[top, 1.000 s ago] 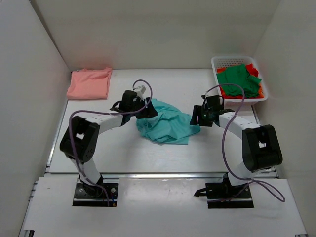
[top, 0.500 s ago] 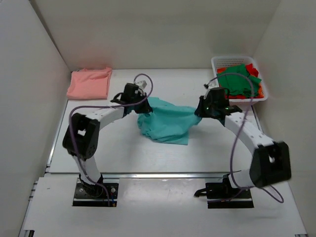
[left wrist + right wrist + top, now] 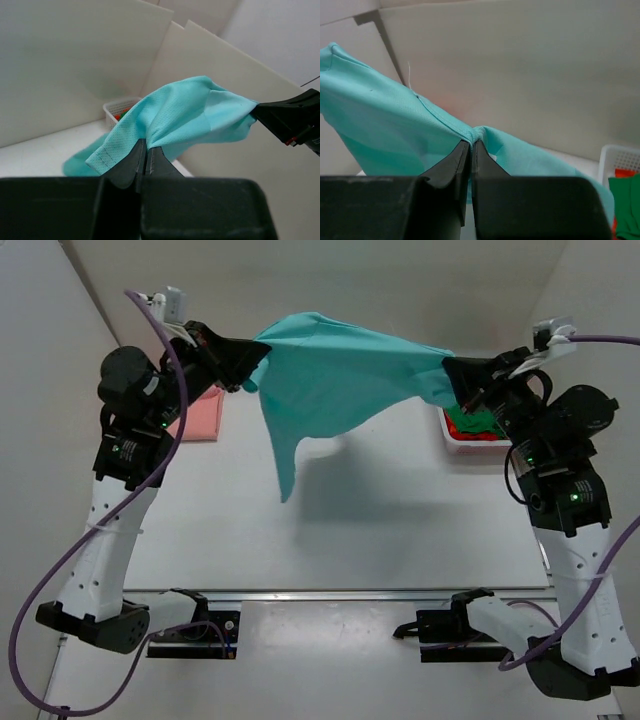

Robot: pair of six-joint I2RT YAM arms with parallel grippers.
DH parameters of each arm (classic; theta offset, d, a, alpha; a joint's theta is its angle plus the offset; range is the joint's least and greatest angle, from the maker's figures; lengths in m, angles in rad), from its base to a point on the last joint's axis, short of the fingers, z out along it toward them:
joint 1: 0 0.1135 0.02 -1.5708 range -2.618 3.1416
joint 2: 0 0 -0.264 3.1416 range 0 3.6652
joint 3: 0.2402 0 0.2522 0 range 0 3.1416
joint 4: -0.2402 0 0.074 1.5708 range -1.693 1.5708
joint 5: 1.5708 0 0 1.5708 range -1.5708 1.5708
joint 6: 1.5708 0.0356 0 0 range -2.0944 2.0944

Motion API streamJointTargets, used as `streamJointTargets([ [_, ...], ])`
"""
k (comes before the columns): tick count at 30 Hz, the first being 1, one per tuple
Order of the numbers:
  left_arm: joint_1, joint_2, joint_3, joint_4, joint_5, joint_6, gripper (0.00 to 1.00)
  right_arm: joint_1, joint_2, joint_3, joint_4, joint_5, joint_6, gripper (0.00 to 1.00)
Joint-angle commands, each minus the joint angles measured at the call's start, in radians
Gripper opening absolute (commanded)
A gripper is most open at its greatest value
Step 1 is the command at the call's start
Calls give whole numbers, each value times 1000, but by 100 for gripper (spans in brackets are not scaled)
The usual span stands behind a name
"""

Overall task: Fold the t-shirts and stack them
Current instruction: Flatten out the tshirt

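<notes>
Gripping the teal t-shirt (image 3: pixel 335 375) at two edges, both jaws clenched on cloth; held it stretched high above the tabletop (image 3: pixel 400 530), long axis running from left jaws to right jaws, loose tail drooping nearer the left.

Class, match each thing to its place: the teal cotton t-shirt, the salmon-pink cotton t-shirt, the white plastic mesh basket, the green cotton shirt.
Things
1. teal cotton t-shirt
2. salmon-pink cotton t-shirt
3. white plastic mesh basket
4. green cotton shirt

Places
A. at the far right of the table
B. inside the basket
C. in the air, clamped by the left gripper and the right gripper
D. lying on the table, far left

Pairs: 1-C; 2-D; 3-A; 4-B
</notes>
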Motion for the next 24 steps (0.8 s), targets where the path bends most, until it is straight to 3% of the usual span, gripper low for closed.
streamJointTargets([
  [1,87,12,42,-81,37,-44,0,-55,3,91,-46,-25,-2,0],
  [6,90,129,75,-109,75,-27,0,-231,50,71,-11,-224,38,0],
  [9,55,255,109,-109,75,-3,0,-234,93,37,-3,-220,0,0],
  [12,12,437,270,-136,43,25,0,-217,150,53,-14,-165,-80,0],
  [16,-12,708,659,-188,59,-13,0,-247,213,100,-4,-142,-136,0],
  [19,0,855,805,-120,81,-116,0,-242,236,183,-40,-22,-191,0],
  [21,17,848,789,-67,94,-154,0,-207,244,252,-78,65,-273,0],
  [24,35,776,708,5,92,-170,0,-54,257,375,-113,269,-405,0],
])
